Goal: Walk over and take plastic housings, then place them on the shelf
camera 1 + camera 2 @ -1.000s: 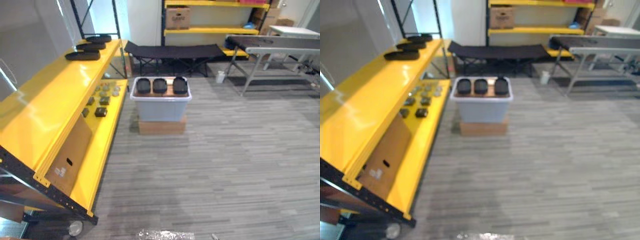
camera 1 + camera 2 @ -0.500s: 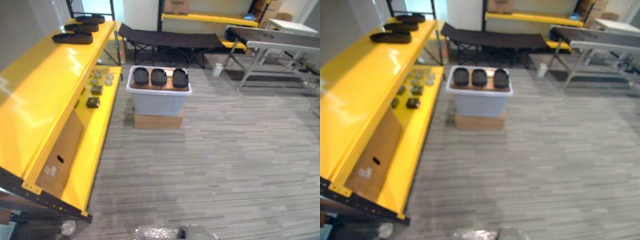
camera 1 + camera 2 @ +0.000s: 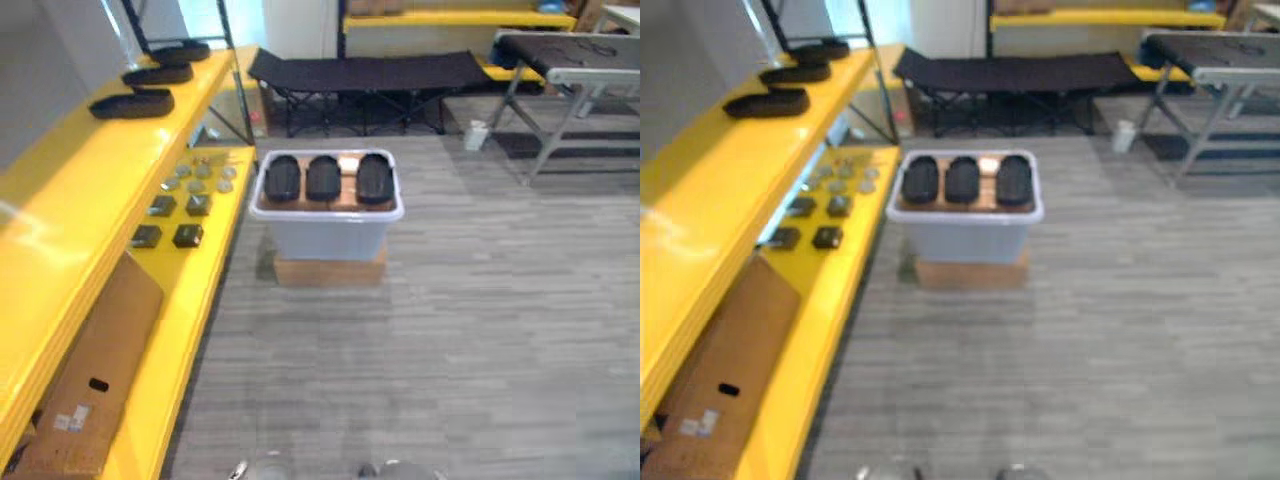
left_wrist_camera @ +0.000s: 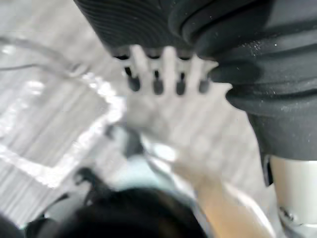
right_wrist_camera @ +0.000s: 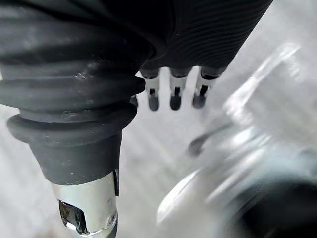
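Three black plastic housings (image 3: pixel 322 178) lie side by side on top of a pale grey bin (image 3: pixel 325 238). The bin stands on a low cardboard box (image 3: pixel 330 272) on the floor ahead. Three more black housings (image 3: pixel 130 102) rest at the far end of the yellow shelf's top board (image 3: pixel 70 210) on my left. My left hand (image 4: pixel 166 64) hangs over the floor, fingers straight and empty. In the right wrist view my right hand (image 5: pixel 173 89) hangs the same way and holds nothing.
The shelf's lower yellow board (image 3: pixel 205 275) carries several small dark and grey parts (image 3: pixel 187 235) and a leaning cardboard sheet (image 3: pixel 95 370). A black folding cot (image 3: pixel 365 72) stands behind the bin, a grey table (image 3: pixel 580 75) at the far right, and a white cup (image 3: pixel 477 133) on the floor.
The whole view has shifted with the camera: the bin and the shelf now look nearer and larger. Nothing in the scene has moved on its own.
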Controlling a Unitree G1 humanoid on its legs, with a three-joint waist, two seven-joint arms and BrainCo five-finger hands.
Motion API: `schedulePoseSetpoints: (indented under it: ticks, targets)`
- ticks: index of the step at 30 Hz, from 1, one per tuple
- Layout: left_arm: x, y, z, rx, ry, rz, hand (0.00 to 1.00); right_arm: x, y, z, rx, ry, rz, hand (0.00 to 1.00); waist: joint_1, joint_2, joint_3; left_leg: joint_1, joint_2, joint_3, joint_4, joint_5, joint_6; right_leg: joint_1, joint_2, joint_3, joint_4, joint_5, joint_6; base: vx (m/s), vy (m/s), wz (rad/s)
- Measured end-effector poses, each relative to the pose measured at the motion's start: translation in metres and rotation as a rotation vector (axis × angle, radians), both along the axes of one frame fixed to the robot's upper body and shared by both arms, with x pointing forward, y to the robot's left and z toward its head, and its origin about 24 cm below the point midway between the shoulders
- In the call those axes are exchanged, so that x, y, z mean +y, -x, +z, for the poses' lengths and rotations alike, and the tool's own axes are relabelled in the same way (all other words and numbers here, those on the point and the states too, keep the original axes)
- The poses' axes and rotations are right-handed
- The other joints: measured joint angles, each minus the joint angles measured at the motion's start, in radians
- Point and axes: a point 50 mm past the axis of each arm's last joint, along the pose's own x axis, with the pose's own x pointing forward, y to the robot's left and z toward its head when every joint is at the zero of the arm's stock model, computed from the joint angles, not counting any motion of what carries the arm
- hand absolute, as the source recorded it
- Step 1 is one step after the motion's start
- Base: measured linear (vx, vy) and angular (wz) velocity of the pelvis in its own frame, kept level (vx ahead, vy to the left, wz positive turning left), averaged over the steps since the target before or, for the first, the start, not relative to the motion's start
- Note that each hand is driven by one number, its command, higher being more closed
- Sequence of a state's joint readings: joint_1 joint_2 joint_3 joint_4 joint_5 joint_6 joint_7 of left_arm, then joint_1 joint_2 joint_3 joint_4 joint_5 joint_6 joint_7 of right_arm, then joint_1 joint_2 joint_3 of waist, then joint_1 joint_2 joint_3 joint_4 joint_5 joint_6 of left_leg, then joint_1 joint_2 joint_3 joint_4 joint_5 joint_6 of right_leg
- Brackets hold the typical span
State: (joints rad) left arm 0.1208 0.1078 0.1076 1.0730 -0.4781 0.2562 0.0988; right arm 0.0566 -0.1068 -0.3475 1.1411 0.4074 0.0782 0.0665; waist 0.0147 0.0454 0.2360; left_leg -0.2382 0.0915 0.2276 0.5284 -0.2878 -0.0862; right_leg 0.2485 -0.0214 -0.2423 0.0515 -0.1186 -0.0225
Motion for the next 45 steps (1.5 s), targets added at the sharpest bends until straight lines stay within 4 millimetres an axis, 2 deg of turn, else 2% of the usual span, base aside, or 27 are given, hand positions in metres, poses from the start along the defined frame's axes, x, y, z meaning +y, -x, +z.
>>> schedulePoseSetpoints:
  ticks: [1,2,3,5,6,7,8,10,12,15,16,19,21,23,24,25,27,29,32,33,34,35,37,38,40,43,45]
  targets:
    - [0.001,0.001,0.000,0.004,-0.007,-0.015,0.00,-0.001,-0.004,0.001,-0.017,0.006,-0.001,0.00,0.001,0.005,0.001,-0.008,-0.010,-0.004,-0.107,0.048,-0.004,0.013,-0.001,0.001,-0.007,-0.010,0.008,0.28,0.142,-0.25]
    - [-0.003,0.007,-0.001,0.017,-0.001,-0.017,0.00,-0.002,-0.010,0.003,-0.039,0.014,0.003,0.00,0.009,0.020,0.011,-0.007,-0.009,-0.005,-0.231,0.155,0.008,0.054,0.007,0.011,-0.022,-0.045,0.012,0.33,0.205,-0.26]
    - [-0.005,0.017,-0.002,0.032,0.006,-0.007,0.00,0.001,-0.012,0.003,-0.045,0.012,0.025,0.00,0.026,0.013,0.008,0.011,-0.020,0.000,-0.220,0.226,0.053,0.086,-0.003,0.034,-0.022,-0.080,0.006,0.37,0.235,-0.25]
    - [0.000,0.017,-0.002,0.031,-0.007,-0.041,0.00,0.003,-0.025,0.006,-0.078,0.014,0.061,0.00,0.034,-0.017,0.013,0.000,-0.047,0.017,-0.166,0.208,0.092,0.085,-0.038,0.054,0.011,-0.146,-0.011,0.44,0.243,-0.12]
    - [0.004,0.016,-0.001,0.024,-0.011,-0.037,0.00,0.003,-0.034,0.008,-0.099,0.019,0.073,0.00,0.035,-0.040,0.015,-0.014,-0.055,0.052,-0.118,0.173,0.145,0.077,-0.067,0.054,0.041,-0.183,-0.015,0.44,0.214,-0.05]
    - [0.007,0.016,-0.001,0.022,-0.017,-0.035,0.00,0.003,-0.035,0.008,-0.101,0.019,0.079,0.00,0.039,-0.055,0.014,-0.014,-0.066,0.063,-0.106,0.158,0.167,0.075,-0.079,0.054,0.070,-0.189,-0.007,0.46,0.165,0.00]
    - [0.008,0.016,-0.001,0.022,-0.030,-0.055,0.00,0.005,-0.039,0.009,-0.113,0.019,0.089,0.00,0.036,-0.063,0.016,0.000,-0.086,0.064,-0.104,0.132,0.200,0.035,-0.105,0.058,0.189,-0.174,0.026,0.47,0.157,0.05]
    - [0.012,0.008,0.001,0.000,-0.055,-0.093,0.00,0.015,-0.046,0.009,-0.134,-0.013,0.116,0.00,0.036,-0.063,0.020,0.095,-0.096,0.066,-0.179,0.122,0.192,-0.122,-0.158,0.051,0.562,-0.124,0.174,0.55,0.203,-0.03]
    - [0.016,0.007,0.001,-0.001,-0.068,-0.116,0.00,0.023,-0.042,0.007,-0.128,-0.039,0.122,0.00,0.033,-0.068,0.024,0.197,-0.101,0.082,-0.231,0.128,0.194,-0.170,-0.194,0.009,0.685,-0.163,0.150,0.44,0.120,-0.09]
    - [0.016,-0.023,0.006,-0.098,-0.096,-0.185,0.00,0.023,-0.039,0.007,-0.134,-0.022,0.143,0.00,0.025,-0.048,0.030,0.340,-0.070,0.091,-0.283,0.095,0.139,-0.220,-0.165,-0.087,0.466,-0.203,0.106,0.33,-0.005,-0.09]
    - [0.015,-0.041,0.009,-0.148,-0.104,-0.199,0.00,0.022,-0.037,0.006,-0.134,-0.015,0.138,0.00,0.023,-0.048,0.030,0.369,-0.061,0.086,-0.309,0.080,0.122,-0.272,-0.159,-0.092,0.378,-0.186,0.123,0.27,-0.047,-0.02]
    - [0.015,-0.063,0.014,-0.214,-0.107,-0.184,0.00,0.018,-0.040,0.008,-0.162,0.013,0.134,0.00,0.003,-0.051,0.029,0.404,-0.041,0.084,-0.327,0.050,0.090,-0.365,-0.155,-0.083,0.254,-0.077,0.121,0.30,-0.068,-0.01]
    - [0.015,-0.067,0.016,-0.235,-0.094,-0.145,0.00,0.017,-0.036,0.008,-0.150,0.018,0.147,0.00,-0.023,-0.059,0.025,0.442,-0.018,0.059,-0.291,-0.010,0.051,-0.382,-0.144,-0.069,0.231,-0.001,0.094,0.41,-0.207,0.24]
    - [0.013,-0.068,0.015,-0.240,-0.086,-0.130,0.00,0.016,-0.027,0.005,-0.107,0.007,0.144,0.00,-0.027,-0.061,0.021,0.447,0.006,0.032,-0.236,-0.071,0.014,-0.371,-0.125,-0.053,0.236,0.044,0.055,0.48,-0.314,0.38]
    - [0.008,-0.061,0.013,-0.220,-0.069,-0.124,0.00,0.008,-0.022,0.004,-0.074,0.024,0.147,0.00,-0.027,-0.035,0.009,0.446,0.051,0.023,-0.193,-0.101,-0.017,-0.367,-0.095,-0.059,0.257,0.076,0.051,0.48,-0.328,0.30]
    - [0.003,-0.055,0.010,-0.203,-0.054,-0.118,0.00,0.004,-0.018,0.004,-0.052,0.030,0.145,0.00,-0.023,-0.018,0.000,0.436,0.074,0.020,-0.149,-0.104,-0.025,-0.365,-0.072,-0.067,0.260,0.060,0.039,0.45,-0.320,0.22]
    - [-0.011,-0.054,0.008,-0.209,-0.006,-0.069,0.00,-0.005,-0.011,0.003,-0.006,0.046,0.156,0.00,-0.018,0.028,-0.005,0.250,0.175,-0.026,0.189,-0.054,-0.064,-0.298,-0.013,-0.095,0.186,0.050,0.014,0.42,-0.283,0.15]
    - [-0.013,-0.056,0.008,-0.203,0.005,-0.058,0.00,-0.006,-0.006,0.002,0.025,0.059,0.171,0.00,-0.017,0.026,0.007,0.236,0.186,-0.006,0.248,-0.054,-0.064,-0.180,-0.002,-0.105,0.122,0.050,0.009,0.42,-0.217,0.08]
    - [-0.016,-0.057,0.009,-0.214,0.013,-0.069,0.00,-0.008,-0.009,0.004,0.004,0.079,0.172,0.00,-0.004,0.021,0.005,0.226,0.099,0.070,0.011,-0.044,-0.057,-0.077,-0.026,-0.099,0.048,0.048,0.008,0.36,-0.109,-0.24]
    - [-0.017,-0.058,0.009,-0.215,0.015,-0.077,0.00,-0.010,-0.016,0.006,-0.029,0.093,0.173,0.00,-0.006,0.026,0.002,0.201,0.061,0.089,-0.142,0.021,-0.026,-0.071,-0.028,-0.098,0.029,0.046,0.019,0.27,0.015,-0.30]
    - [-0.018,-0.058,0.009,-0.213,0.011,-0.091,0.00,-0.011,-0.020,0.008,-0.049,0.106,0.180,0.00,-0.002,0.031,-0.001,0.183,0.041,0.081,-0.213,0.154,0.038,-0.072,-0.023,-0.092,0.025,0.039,0.034,0.27,0.042,-0.30]
    - [-0.016,-0.058,0.009,-0.215,0.004,-0.095,0.00,-0.007,-0.022,0.008,-0.056,0.105,0.199,0.00,0.004,0.022,-0.003,0.191,0.033,0.084,-0.225,0.163,0.067,-0.070,-0.025,-0.081,0.023,0.034,0.041,0.29,0.060,-0.08]
    - [-0.008,-0.061,0.011,-0.218,-0.030,-0.146,0.00,0.008,-0.029,0.009,-0.119,0.094,0.326,0.00,-0.005,-0.033,-0.027,0.234,-0.026,0.084,-0.345,0.204,0.075,-0.074,-0.066,-0.090,0.022,0.019,0.066,0.30,0.067,0.14]
    - [-0.006,-0.062,0.011,-0.221,-0.040,-0.161,0.00,0.011,-0.032,0.010,-0.143,0.087,0.375,0.00,-0.004,-0.044,-0.026,0.242,-0.035,0.083,-0.365,0.209,0.079,-0.074,-0.070,-0.092,0.022,0.018,0.067,0.27,0.069,0.18]
    - [-0.002,-0.063,0.012,-0.224,-0.058,-0.183,0.00,0.029,-0.047,0.016,-0.255,0.069,0.614,0.00,-0.001,-0.076,-0.032,0.253,-0.052,0.071,-0.406,0.217,0.088,-0.073,-0.080,-0.116,0.022,0.018,0.067,0.19,0.044,0.22]
    - [-0.001,-0.066,0.014,-0.228,-0.081,-0.225,0.00,0.061,-0.068,0.031,-0.425,0.074,1.000,0.00,0.002,-0.091,-0.040,0.255,-0.062,0.046,-0.433,0.222,0.094,-0.071,-0.082,-0.127,0.022,0.025,0.077,0.14,0.040,0.31]
    - [0.001,-0.069,0.015,-0.222,-0.118,-0.276,0.00,0.110,-0.085,0.057,-0.672,0.062,1.365,0.00,0.011,-0.102,-0.046,0.256,-0.069,0.021,-0.468,0.237,0.091,-0.072,-0.082,-0.153,0.023,0.030,0.083,0.09,0.013,0.36]
